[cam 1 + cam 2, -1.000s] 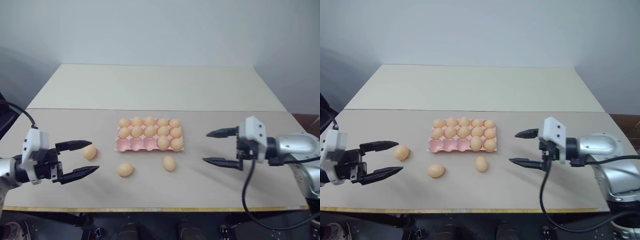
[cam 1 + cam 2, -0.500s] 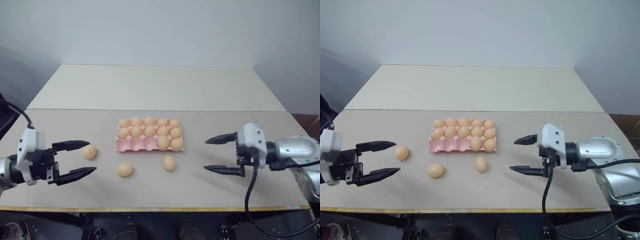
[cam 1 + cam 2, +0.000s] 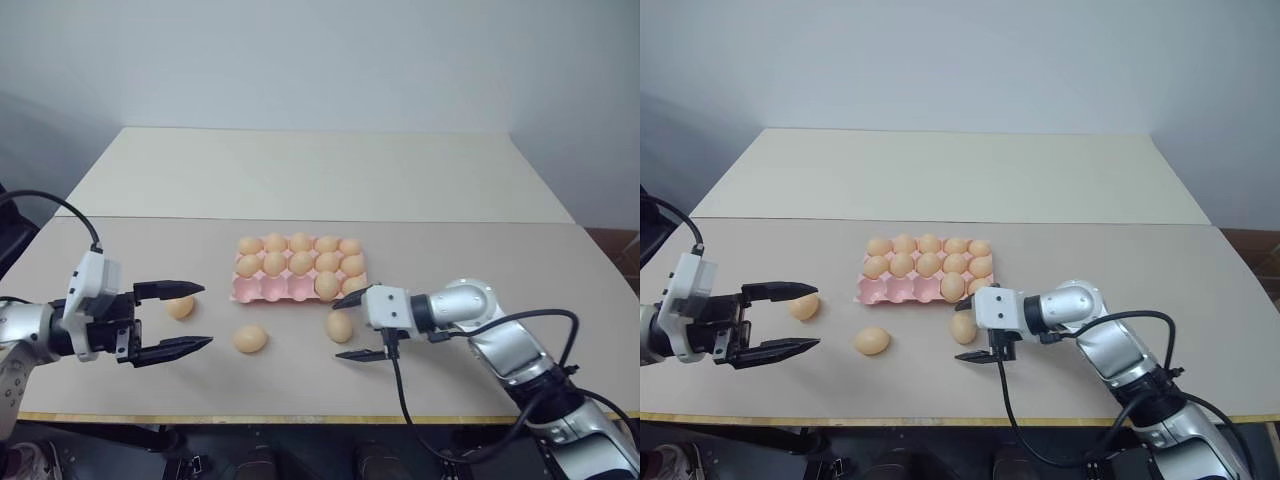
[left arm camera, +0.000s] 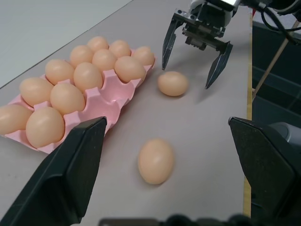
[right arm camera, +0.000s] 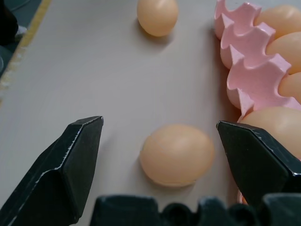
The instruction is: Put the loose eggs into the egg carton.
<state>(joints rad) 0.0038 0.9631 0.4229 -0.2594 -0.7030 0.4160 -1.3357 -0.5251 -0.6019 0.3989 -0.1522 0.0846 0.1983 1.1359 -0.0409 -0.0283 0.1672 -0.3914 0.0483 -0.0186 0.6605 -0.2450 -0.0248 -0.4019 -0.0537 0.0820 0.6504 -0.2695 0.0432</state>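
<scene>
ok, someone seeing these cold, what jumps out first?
The pink egg carton mid-table, with twelve eggs in it and three front-row cups empty on the robot's left. Then the right gripper, jaws open either side of a loose egg just in front of the carton. Two more loose eggs lie toward the open left gripper.
</scene>
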